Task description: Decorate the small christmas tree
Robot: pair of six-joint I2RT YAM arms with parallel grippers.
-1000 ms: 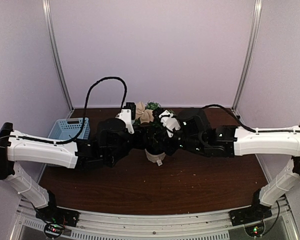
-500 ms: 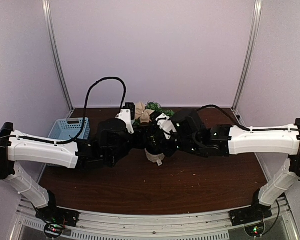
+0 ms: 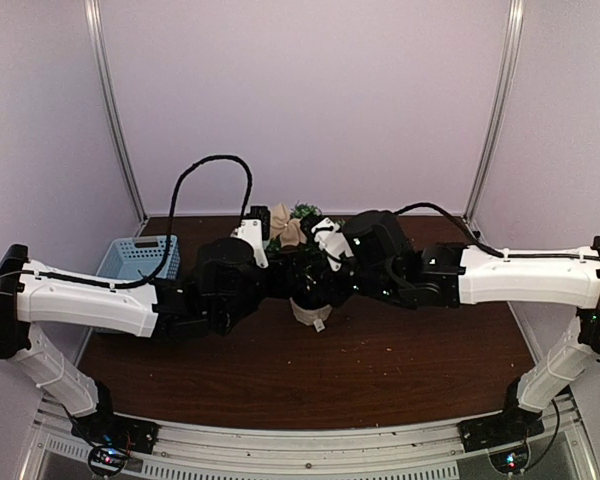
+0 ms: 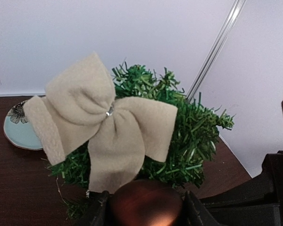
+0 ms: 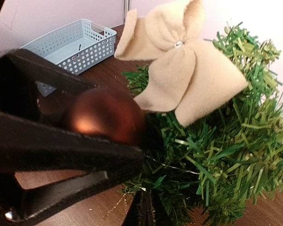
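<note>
A beige bow [image 4: 106, 127] sits on the small christmas tree [image 4: 193, 136]. The left end effector [image 4: 145, 212] grips 1 unhung copper bauble [image 5: 106, 115]. The right end effector [image 5: 144, 209] is closed.

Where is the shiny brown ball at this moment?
In the left wrist view the shiny brown ball sits at bottom centre, clamped in the left pincer, next to the beige bow on the small christmas tree.

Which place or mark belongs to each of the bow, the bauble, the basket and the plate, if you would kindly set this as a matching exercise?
1 beige bow
2 copper bauble
3 blue basket
4 teal plate

a held in the left gripper
b on the table, left side
c on the small christmas tree
d bears a flower print

Pairs: 1-c, 2-a, 3-b, 4-d
</note>
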